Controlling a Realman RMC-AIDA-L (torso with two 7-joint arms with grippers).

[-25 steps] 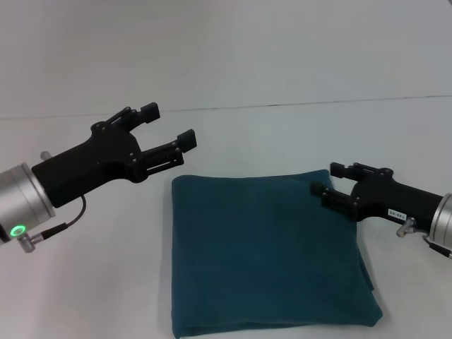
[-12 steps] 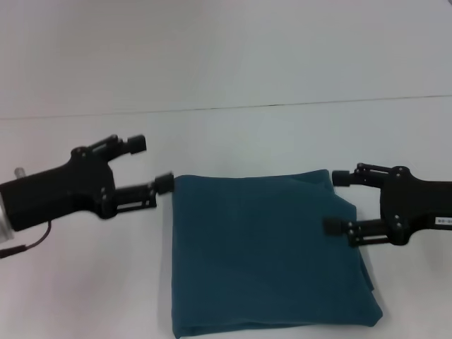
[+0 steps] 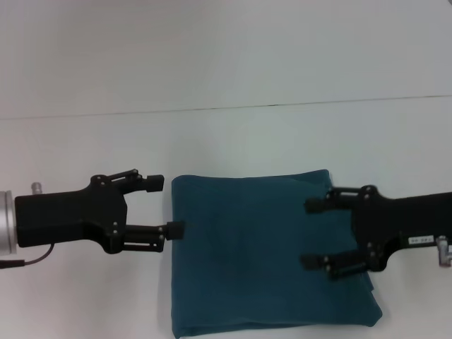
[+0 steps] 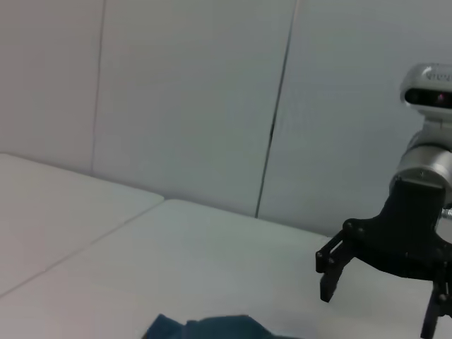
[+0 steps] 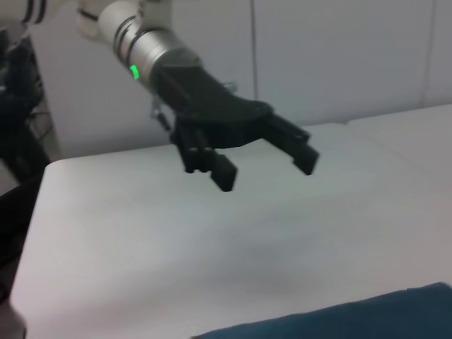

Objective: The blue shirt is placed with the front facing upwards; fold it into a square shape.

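Note:
The blue shirt (image 3: 247, 261) lies on the white table (image 3: 233, 138) as a flat, roughly square teal fold, with no lettering showing. My left gripper (image 3: 167, 206) is open just off the shirt's left edge, fingers pointing at it and holding nothing. My right gripper (image 3: 309, 234) is open over the shirt's right side, also holding nothing; I cannot tell whether it touches the cloth. The left wrist view shows the right gripper (image 4: 378, 307) and a bit of the shirt (image 4: 205, 329). In the right wrist view, the left gripper (image 5: 267, 171) hangs above the table, with the shirt (image 5: 374, 316) at the near edge.
The table's far edge (image 3: 226, 109) meets a pale panelled wall (image 4: 212, 106). A seam between two tabletop panels (image 4: 92, 244) runs across the table.
The left arm has come down, the right has risen, and both have turned toward the shirt. The left gripper dropped to the shirt's left edge, the right slid in over its right side. Both stayed open.

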